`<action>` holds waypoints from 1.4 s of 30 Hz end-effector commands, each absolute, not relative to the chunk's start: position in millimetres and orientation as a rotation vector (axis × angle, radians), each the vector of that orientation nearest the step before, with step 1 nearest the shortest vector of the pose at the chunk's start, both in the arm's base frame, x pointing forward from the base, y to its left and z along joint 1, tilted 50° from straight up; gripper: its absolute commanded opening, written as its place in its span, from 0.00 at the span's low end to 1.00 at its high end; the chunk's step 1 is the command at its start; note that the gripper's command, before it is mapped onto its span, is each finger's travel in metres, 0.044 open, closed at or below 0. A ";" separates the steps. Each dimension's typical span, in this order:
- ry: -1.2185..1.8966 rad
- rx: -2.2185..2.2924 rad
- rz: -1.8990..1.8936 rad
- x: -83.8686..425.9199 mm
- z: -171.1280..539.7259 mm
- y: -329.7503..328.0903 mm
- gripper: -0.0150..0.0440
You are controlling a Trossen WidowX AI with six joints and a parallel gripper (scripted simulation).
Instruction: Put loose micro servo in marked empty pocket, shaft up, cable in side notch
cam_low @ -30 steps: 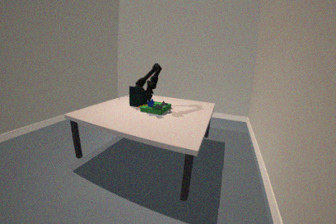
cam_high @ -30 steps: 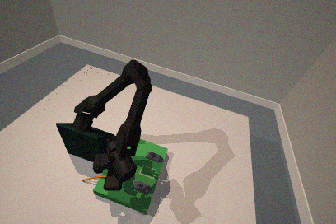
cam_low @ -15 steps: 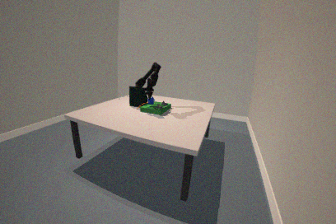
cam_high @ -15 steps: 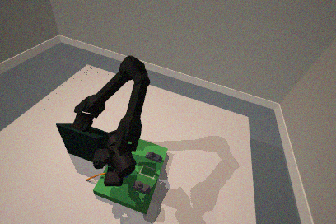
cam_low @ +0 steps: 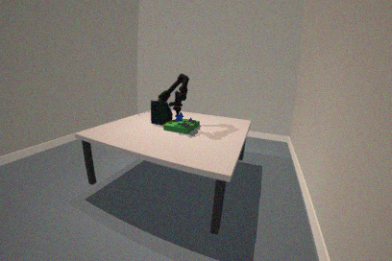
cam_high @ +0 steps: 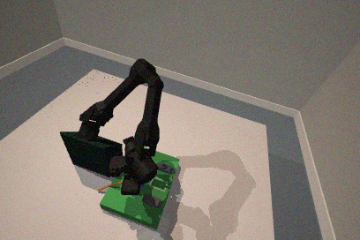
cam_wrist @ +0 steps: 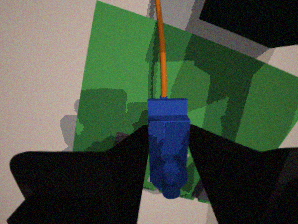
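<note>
Wrist view: claw (cam_wrist: pixel 168 150) clamped on blue micro servo (cam_wrist: pixel 168 145), above green deck (cam_wrist: pixel 115 65); arm elbow high, folded downward.

Matte black jointed arm (cam_high: pixel 147 102)

We see the pale surface (cam_low: pixel 144 142) on dark legs, carrying the green deck (cam_low: pixel 182 126). Our arm (cam_low: pixel 174 93) bends down over it; something blue, the micro servo (cam_low: pixel 179 117), shows beneath.

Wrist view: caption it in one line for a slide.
Claw shut on the blue micro servo, its orange cable trailing away over the green deck.
</note>
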State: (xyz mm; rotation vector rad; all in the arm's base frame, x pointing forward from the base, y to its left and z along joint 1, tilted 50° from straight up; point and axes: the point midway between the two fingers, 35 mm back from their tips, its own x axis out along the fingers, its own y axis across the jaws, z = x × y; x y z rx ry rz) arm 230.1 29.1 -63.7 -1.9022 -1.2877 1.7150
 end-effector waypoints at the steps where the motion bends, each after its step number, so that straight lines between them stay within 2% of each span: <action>1: -1.282 -1.907 1.704 230.2 -50.2 38.4 0.25; 13: -1.345 -1.937 1.683 227.4 -28.7 57.0 0.25; 28: -1.919 -2.183 1.433 227.4 -28.7 57.0 0.25; 42: -2.480 -2.337 1.045 227.4 -28.7 57.0 0.25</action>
